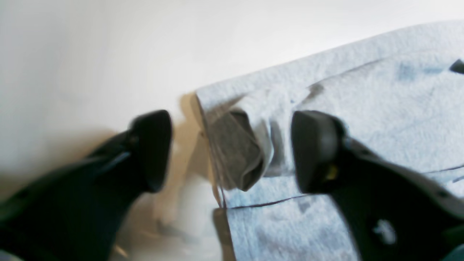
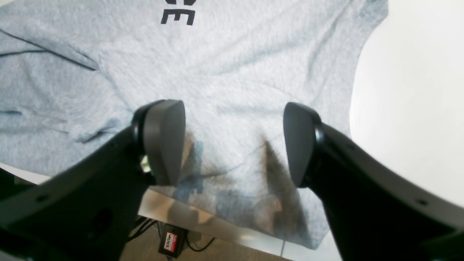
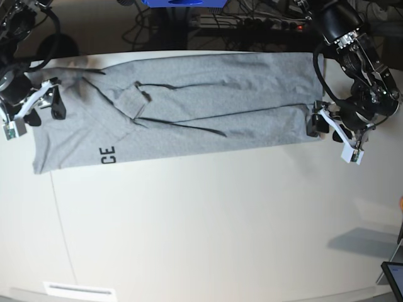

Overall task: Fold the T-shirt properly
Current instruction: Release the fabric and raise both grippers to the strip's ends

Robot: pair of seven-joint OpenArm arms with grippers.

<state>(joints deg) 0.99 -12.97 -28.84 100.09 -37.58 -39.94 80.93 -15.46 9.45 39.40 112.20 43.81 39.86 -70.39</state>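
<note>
The heather-grey T-shirt [image 3: 189, 107] lies as a long band across the far part of the white table [image 3: 208, 220], with black letters "CE" [image 3: 107, 156] near one end. My left gripper [image 1: 232, 152] is open and straddles a bunched corner of the T-shirt [image 1: 362, 101]. One of its fingers [image 1: 152, 148] is over bare table and the other is over cloth. In the base view this left gripper [image 3: 318, 123] sits at the shirt's right end. My right gripper [image 2: 232, 145] is open just above the T-shirt [image 2: 235, 72] near the table's edge. In the base view that right gripper [image 3: 51, 100] is at the shirt's left end.
Cables and a power strip [image 3: 252, 22] run behind the table's far edge, beside a blue object [image 3: 182, 3]. Below the table edge the right wrist view shows floor, cables and a small black box [image 2: 170, 243]. A dark screen corner [image 3: 393, 277] pokes in at the bottom right.
</note>
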